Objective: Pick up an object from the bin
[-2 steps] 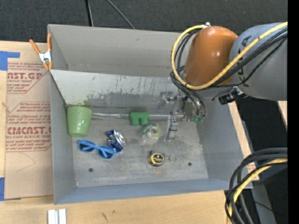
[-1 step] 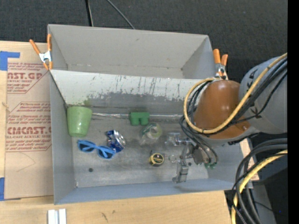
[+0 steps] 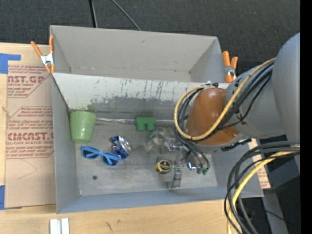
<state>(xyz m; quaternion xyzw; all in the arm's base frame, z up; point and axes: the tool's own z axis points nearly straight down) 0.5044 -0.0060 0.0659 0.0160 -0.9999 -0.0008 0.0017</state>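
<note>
Where the floor of the grey bin (image 3: pixel 122 202) meets its near wall, toward the view's right, the end effector (image 3: pixel 174 175) hangs low, close over the bare metal. I cannot tell whether it is open or closed, and nothing can be seen gripped in it. Just beside it, on the view's left, lies a small round yellow-and-black thing (image 3: pixel 163 166), the item nearest to it; whether the two touch is unclear. Well apart, in the near left part of the floor, a pair of blue sunglasses (image 3: pixel 100 156) lies flat. A blue-and-silver crumpled scrap (image 3: pixel 119 146) sits just beside their right end. A little farther back, near the middle, there is a clear, glassy thing (image 3: pixel 156 138) whose shape is hard to make out. Behind it, a small green block (image 3: pixel 145 123) rests close to the foot of the far wall. On the far left, a pale green cup (image 3: pixel 82 125) lies against the left wall. Above the right side of the bin, the arm's orange cover (image 3: pixel 207 116) carries loops of yellow and black cables (image 3: pixel 181 112).
</note>
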